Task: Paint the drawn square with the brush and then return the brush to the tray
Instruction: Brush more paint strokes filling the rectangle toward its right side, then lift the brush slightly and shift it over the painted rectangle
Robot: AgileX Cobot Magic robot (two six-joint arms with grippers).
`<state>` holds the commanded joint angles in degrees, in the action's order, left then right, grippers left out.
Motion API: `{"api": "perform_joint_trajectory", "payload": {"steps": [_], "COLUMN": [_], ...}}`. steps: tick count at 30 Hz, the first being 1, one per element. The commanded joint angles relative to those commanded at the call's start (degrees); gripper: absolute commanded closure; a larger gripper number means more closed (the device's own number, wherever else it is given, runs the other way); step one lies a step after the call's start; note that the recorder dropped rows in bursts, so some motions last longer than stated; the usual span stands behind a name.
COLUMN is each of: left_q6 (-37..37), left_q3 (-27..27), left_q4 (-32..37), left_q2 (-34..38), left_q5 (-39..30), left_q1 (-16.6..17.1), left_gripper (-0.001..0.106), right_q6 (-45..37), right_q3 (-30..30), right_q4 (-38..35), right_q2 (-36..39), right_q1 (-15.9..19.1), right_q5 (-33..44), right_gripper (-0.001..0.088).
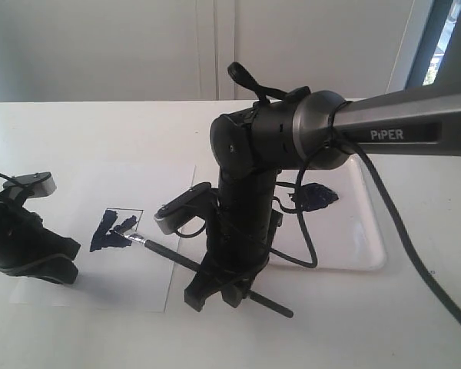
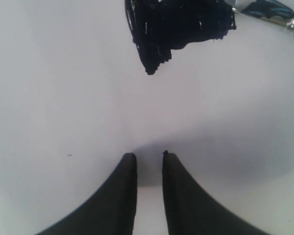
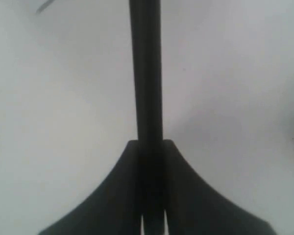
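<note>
The drawn square [image 1: 117, 229] sits on the white paper sheet [image 1: 138, 284], partly filled with streaky blue-black paint; its thin outline still shows at the top right. The brush [image 1: 173, 256] lies slanted, bristles touching the square's right side, tail pointing toward the table front. My right gripper [image 1: 219, 288] is shut on the handle, seen as a black rod [image 3: 146, 73] between the right gripper's [image 3: 150, 143] fingers. My left gripper [image 1: 65, 257] is held up left of the square. The left wrist view shows the left gripper [image 2: 149, 155] with only a thin gap between its fingers, the paint [image 2: 181, 24] and the silver ferrule [image 2: 274, 12].
The white tray [image 1: 373, 246] lies behind and right of the right arm, with a dark paint blob [image 1: 316, 196] near its middle. A black cable [image 1: 307, 246] loops from the arm over the tray. The table edge meets a wall behind.
</note>
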<state>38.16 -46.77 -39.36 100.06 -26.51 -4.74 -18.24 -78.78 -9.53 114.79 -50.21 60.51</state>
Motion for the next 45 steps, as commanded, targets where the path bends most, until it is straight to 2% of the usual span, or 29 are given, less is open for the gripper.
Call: {"api": "perform_joint_trajectory", "payload": {"steps": [4,8,24,31,35,39,42,45], "left_q6": [0.11,0.1,0.23,-1.11,-1.25,-3.29,-10.26,-13.0], "left_q3": [0.0,0.0,0.0,-0.14,-2.84,-8.1,-12.02,-16.8], "left_q4": [0.0,0.0,0.0,-0.28,-0.38,2.04,9.29,15.98], "left_q2": [0.0,0.0,0.0,-2.09,-4.15,-5.26,-4.69,-2.13], "left_q5": [0.01,-0.11,-0.35,3.11,3.19,3.54,7.2,4.69], "left_q1": [0.0,0.0,0.0,0.0,0.0,0.1,0.79,2.14], "left_gripper": [0.079,0.079,0.079,0.079,0.079,0.079,0.079,0.079], "right_q6": [-3.69,-4.04,0.42,1.63,2.01,3.12,3.48,3.48], "right_q3": [0.0,-0.12,-7.43,-8.12,-8.12,-8.12,-8.12,-8.12], "right_q4": [-2.89,-3.06,-0.75,0.06,0.65,0.8,0.8,0.59], "right_q2": [0.0,0.0,0.58,0.66,0.66,0.66,0.66,0.66], "right_q1": [0.0,0.0,0.0,0.0,0.0,0.0,0.0,0.0], "right_q5": [0.82,0.41,-2.24,-2.31,-1.56,-1.23,-0.65,-0.44], "right_gripper": [0.0868,0.0868,0.0868,0.0868,0.0868,0.0868,0.0868,0.0868]}}
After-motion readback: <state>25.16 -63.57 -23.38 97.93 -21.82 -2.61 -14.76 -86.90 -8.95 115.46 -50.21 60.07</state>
